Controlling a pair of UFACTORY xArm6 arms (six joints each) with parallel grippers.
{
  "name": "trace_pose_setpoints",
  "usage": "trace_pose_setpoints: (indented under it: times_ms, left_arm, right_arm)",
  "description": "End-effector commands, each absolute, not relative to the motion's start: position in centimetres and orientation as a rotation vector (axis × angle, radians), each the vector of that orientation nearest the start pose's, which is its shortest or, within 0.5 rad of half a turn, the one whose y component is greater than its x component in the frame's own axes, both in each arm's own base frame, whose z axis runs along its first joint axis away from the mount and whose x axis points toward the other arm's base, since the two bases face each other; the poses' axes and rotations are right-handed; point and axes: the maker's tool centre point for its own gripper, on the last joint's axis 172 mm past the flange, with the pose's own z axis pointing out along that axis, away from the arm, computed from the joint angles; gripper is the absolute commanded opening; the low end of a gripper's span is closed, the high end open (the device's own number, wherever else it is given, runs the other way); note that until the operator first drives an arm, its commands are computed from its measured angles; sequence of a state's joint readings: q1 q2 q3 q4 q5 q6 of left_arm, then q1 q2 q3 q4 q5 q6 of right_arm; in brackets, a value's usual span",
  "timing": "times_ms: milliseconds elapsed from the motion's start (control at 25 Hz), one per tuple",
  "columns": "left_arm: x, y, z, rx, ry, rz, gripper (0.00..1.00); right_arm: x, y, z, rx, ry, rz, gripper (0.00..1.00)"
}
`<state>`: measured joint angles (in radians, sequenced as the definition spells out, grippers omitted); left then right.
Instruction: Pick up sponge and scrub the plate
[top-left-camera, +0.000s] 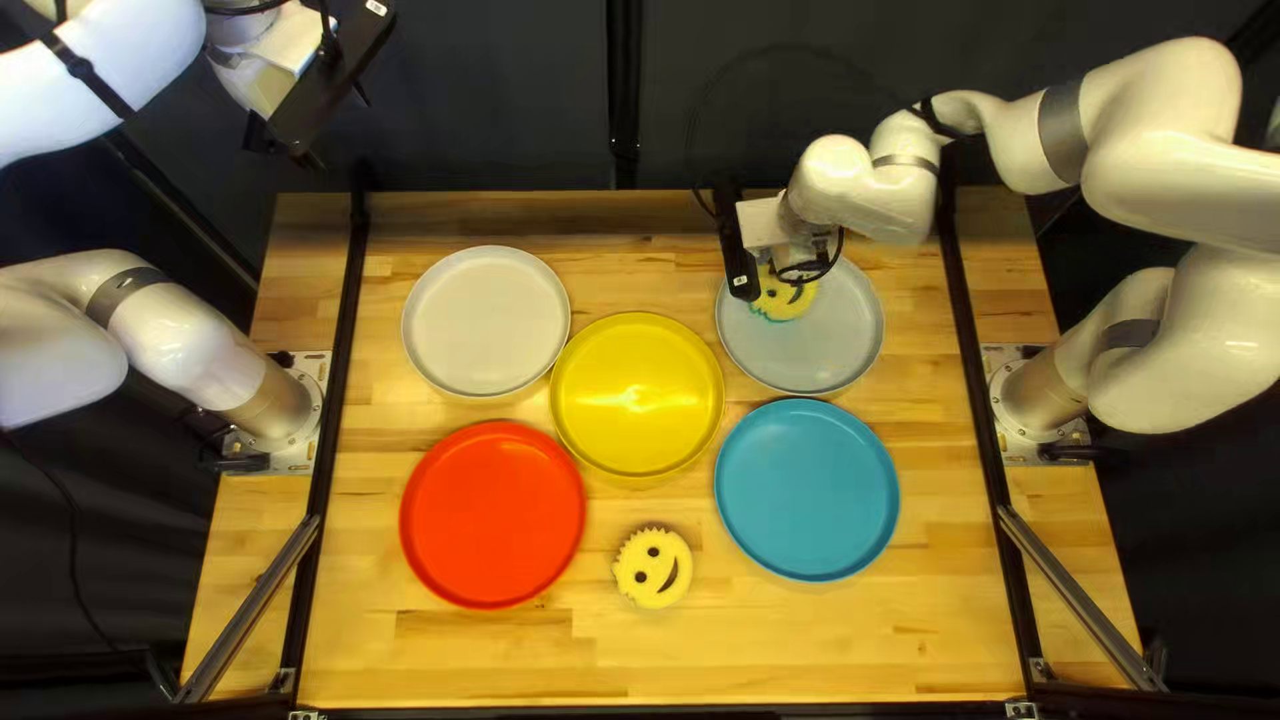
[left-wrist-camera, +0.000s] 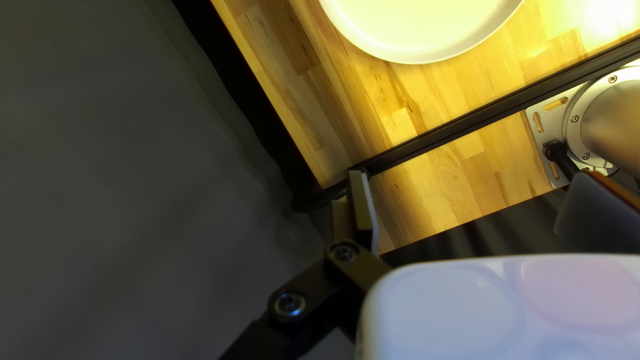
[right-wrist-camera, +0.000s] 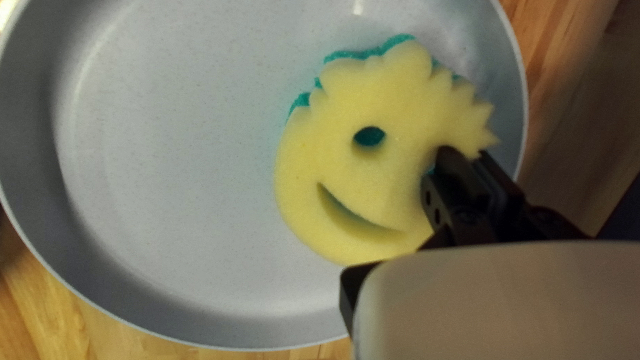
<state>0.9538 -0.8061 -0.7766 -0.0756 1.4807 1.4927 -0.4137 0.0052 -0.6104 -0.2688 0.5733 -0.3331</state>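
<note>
Pinching the sponge (top-left-camera: 783, 302) by its bumpy side, your right claw (top-left-camera: 800, 264) has its two fingers close together, one at an eye and one at the edge. The sponge is over the far left part of the gray plate (top-left-camera: 840, 340), inside its rim. You can't tell how hard it pushes down. Your left claw (top-left-camera: 340, 132) is spread wide and has nothing in it, up past the table's (top-left-camera: 800, 654) far left corner.

The right wrist view shows you the fingers (right-wrist-camera: 460, 180) on the sponge, and the blue-green fuzzy bottom peeking out. From up high, the arm hides that squeeze. But only from up high do you get the yellow plate (top-left-camera: 638, 396), the red plate (top-left-camera: 492, 515), the blue plate (top-left-camera: 807, 490) and a second smiley sponge (top-left-camera: 654, 567) near the table's front edge. The left wrist view shows you part of the white plate (top-left-camera: 486, 322) and the screws (left-wrist-camera: 575, 119) around your left arm's foot (top-left-camera: 283, 414).
</note>
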Motion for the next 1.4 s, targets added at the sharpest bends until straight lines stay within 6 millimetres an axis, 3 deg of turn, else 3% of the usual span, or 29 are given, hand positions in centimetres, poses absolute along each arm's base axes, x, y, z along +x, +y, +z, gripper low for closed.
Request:
trace_pose_setpoints:
  times_ms: [40, 320, 480, 920, 1120, 1400]
  left_arm:
    - [17.6, 21.4, 32.5, -2.958, 0.812, -0.162, 1.0]
    - [17.6, 21.4, 32.5, -2.958, 0.812, -0.162, 1.0]
    - [17.6, 21.4, 32.5, -2.958, 0.812, -0.162, 1.0]
    - [17.6, 21.4, 32.5, -2.958, 0.812, -0.162, 1.0]
    - [17.6, 21.4, 32.5, -2.958, 0.812, -0.162, 1.0]
    - [17.6, 21.4, 32.5, -2.958, 0.812, -0.162, 1.0]
  right_arm:
    - [35.9, -16.0, 4.8, -3.29, -0.252, 0.042, 0.0]
    - [36.8, -13.2, 5.0, -3.298, -0.285, 0.062, 0.0]
    - [36.8, -12.6, 5.1, -3.304, -0.3, 0.065, 0.0]
    - [37.4, -18.1, 4.3, -3.286, -0.271, 0.098, 0.0]
    - [36.7, -20.2, 4.6, -3.276, -0.234, 0.116, 0.0]
    - [35.7, -20.5, 4.8, -3.27, -0.188, 0.133, 0.0]
